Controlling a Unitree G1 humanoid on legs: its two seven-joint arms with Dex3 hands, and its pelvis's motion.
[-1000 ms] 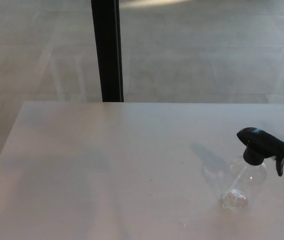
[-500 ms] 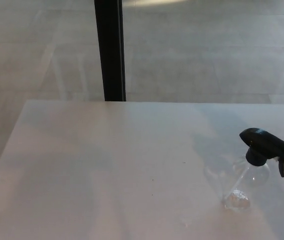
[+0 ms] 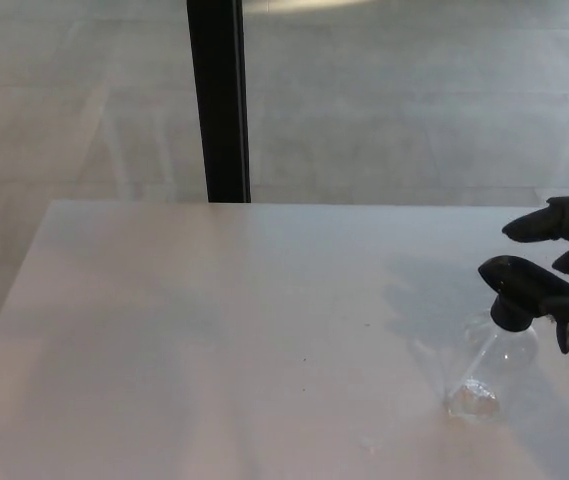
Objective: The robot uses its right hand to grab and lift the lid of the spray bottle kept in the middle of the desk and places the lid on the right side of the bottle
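A clear spray bottle [image 3: 492, 368] stands on the white desk [image 3: 214, 330] near its right side. Its black trigger lid [image 3: 536, 293] sits on the bottle's neck, nozzle end pointing right. My right hand [image 3: 564, 231] comes in from the right edge, around the lid's right end. Its black fingers [image 3: 536, 224] are spread apart and hold nothing. There is a small gap between the upper fingers and the lid, while the thumb overlaps the nozzle end. My left hand does not show.
A black vertical post [image 3: 218, 100] rises behind the desk's far edge, in front of a grey tiled floor [image 3: 414, 100]. The desk's left edge [image 3: 9, 300] runs diagonally down the picture.
My right hand has come into the picture from the right edge and moved down and left to around the lid's right end. The bottle has stayed in place.
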